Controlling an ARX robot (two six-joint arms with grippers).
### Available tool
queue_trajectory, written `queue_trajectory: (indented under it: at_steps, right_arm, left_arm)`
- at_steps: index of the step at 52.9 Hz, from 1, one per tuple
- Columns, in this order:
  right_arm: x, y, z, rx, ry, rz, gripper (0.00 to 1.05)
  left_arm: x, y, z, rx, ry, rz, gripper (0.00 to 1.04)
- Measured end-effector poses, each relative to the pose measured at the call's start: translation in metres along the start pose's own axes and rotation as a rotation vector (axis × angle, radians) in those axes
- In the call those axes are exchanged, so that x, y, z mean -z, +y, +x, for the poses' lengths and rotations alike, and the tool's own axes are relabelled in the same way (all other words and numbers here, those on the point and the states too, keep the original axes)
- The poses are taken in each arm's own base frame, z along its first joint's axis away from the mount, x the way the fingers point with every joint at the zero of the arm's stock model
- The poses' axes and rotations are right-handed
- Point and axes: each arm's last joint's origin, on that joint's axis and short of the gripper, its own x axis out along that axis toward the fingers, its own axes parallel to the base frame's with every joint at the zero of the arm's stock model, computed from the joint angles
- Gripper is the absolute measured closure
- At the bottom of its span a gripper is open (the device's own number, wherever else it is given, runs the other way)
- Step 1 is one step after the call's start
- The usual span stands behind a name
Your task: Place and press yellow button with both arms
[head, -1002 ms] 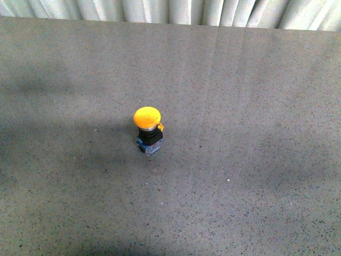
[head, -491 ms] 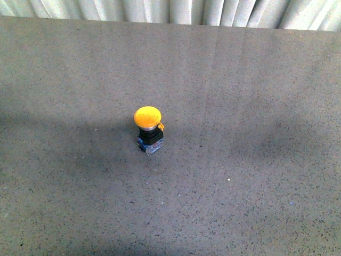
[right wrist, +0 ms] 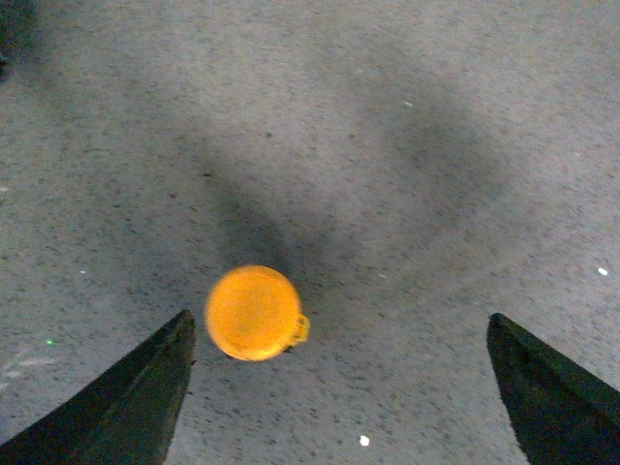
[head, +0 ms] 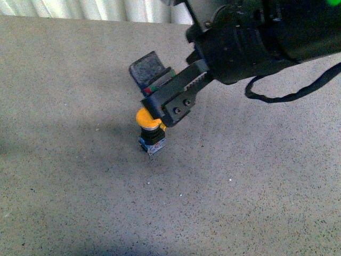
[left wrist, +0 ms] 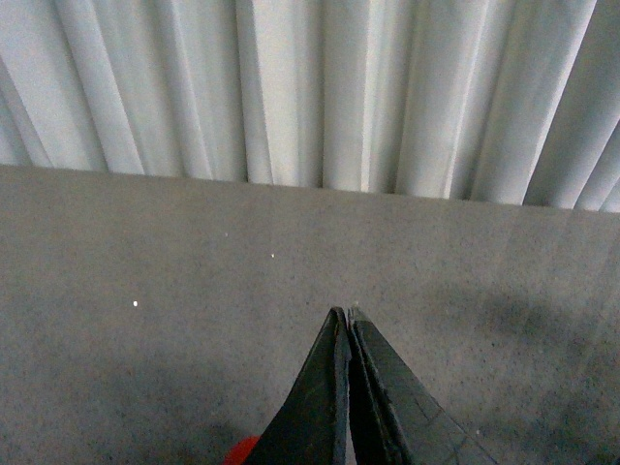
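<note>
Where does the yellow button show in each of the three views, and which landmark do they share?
Front view: yellow button, left of centre, upright, partly hidden by the right pincer.
Left wrist view: not clearly in it.
Right wrist view: its cap from above, between the open pincer's fingers.
Shared landmark: the grey speckled table.

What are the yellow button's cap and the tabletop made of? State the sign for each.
The cap of the yellow button looks like moulded plastic: smooth, evenly orange-yellow, with a soft sheen. The table looks like matte grey laminate or a mat: flat, finely flecked, no shine. Which of the two is unclear.
</note>
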Motion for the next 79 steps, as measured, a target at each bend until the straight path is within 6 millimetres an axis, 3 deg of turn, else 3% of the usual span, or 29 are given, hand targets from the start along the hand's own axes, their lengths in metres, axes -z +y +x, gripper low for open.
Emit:
queue_trajectory:
  at_steps: [7,20,25,66,79]
  right_arm:
    - [-0.006,0.011,0.008,-0.035,-0.004,-0.013,0.39]
    - [-0.001,0.016,0.024,-0.081,0.039,0.019,0.90]
    - [0.001,0.015,0.026,-0.087,0.047,0.027,1.03]
    - [0.016,0.009,0.057,-0.134,0.161,0.101,1.03]
    - [0.009,0.005,0.049,-0.145,0.116,0.168,1.03]
  left_arm:
    - [-0.002,0.000,-0.004,0.000,-0.004,0.001,1.03]
    - [-0.005,0.000,-0.014,0.001,-0.015,0.001,1.03]
    - [-0.005,0.000,-0.016,0.001,-0.017,0.001,1.03]
    - [-0.001,0.000,-0.035,0.001,0.011,0.002,1.03]
    - [-0.001,0.000,-0.040,-0.001,0.001,0.002,1.03]
